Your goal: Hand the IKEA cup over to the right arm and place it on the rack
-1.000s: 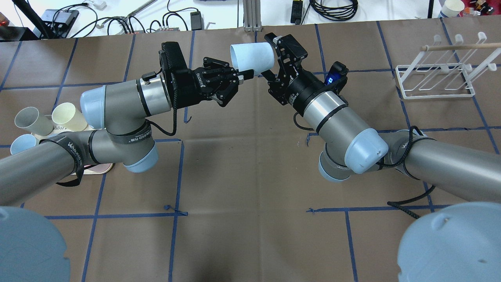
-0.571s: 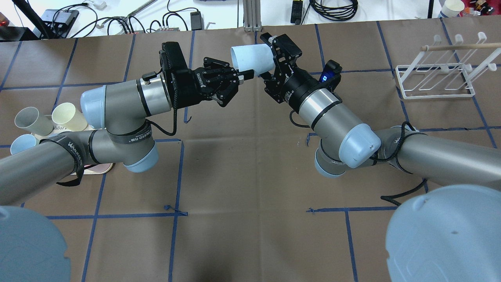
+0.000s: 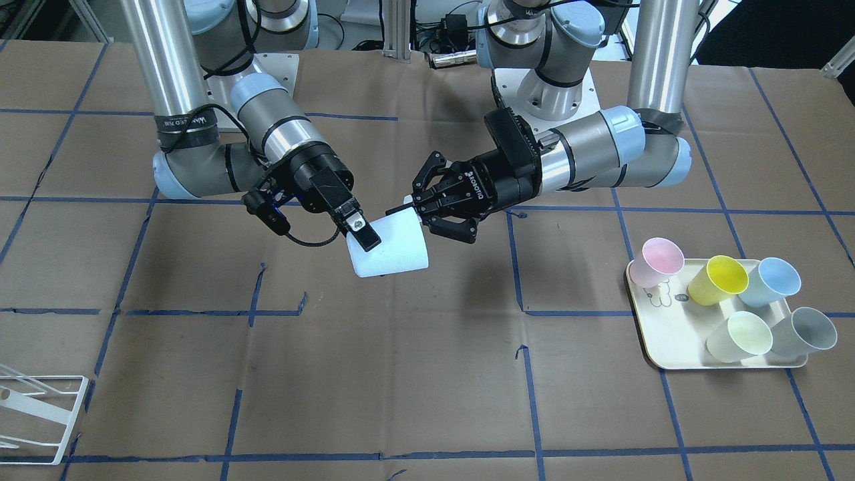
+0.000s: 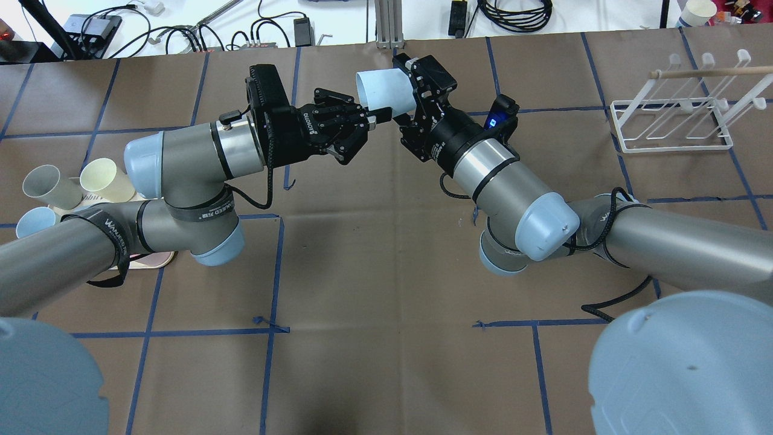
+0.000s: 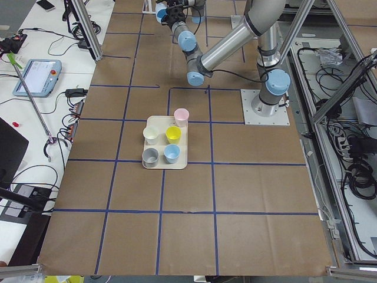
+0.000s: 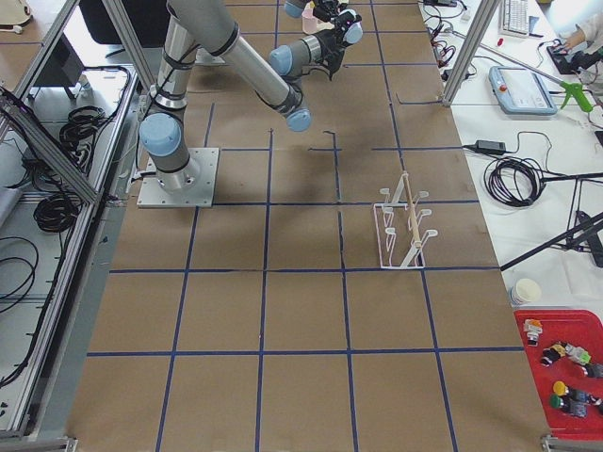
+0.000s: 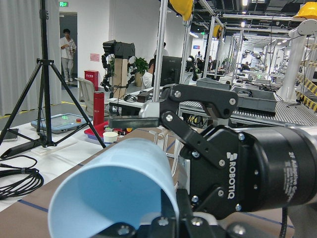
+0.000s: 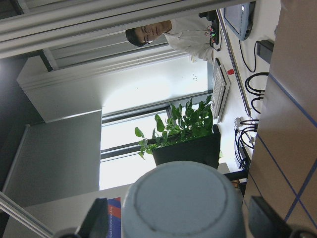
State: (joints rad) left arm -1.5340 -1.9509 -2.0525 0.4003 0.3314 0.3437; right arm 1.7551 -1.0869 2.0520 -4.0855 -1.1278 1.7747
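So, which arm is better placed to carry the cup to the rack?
Right. The right end effector, open, straddles the cup's base, and the rack stands on that side; the left end effector only pinches the rim.

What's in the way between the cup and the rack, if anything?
Nothing visible. The cup is up in the air, its rim pinched by the left gripper, the open right gripper straddling its base. In the overhead view only taped paper lies between the right gripper and the rack.
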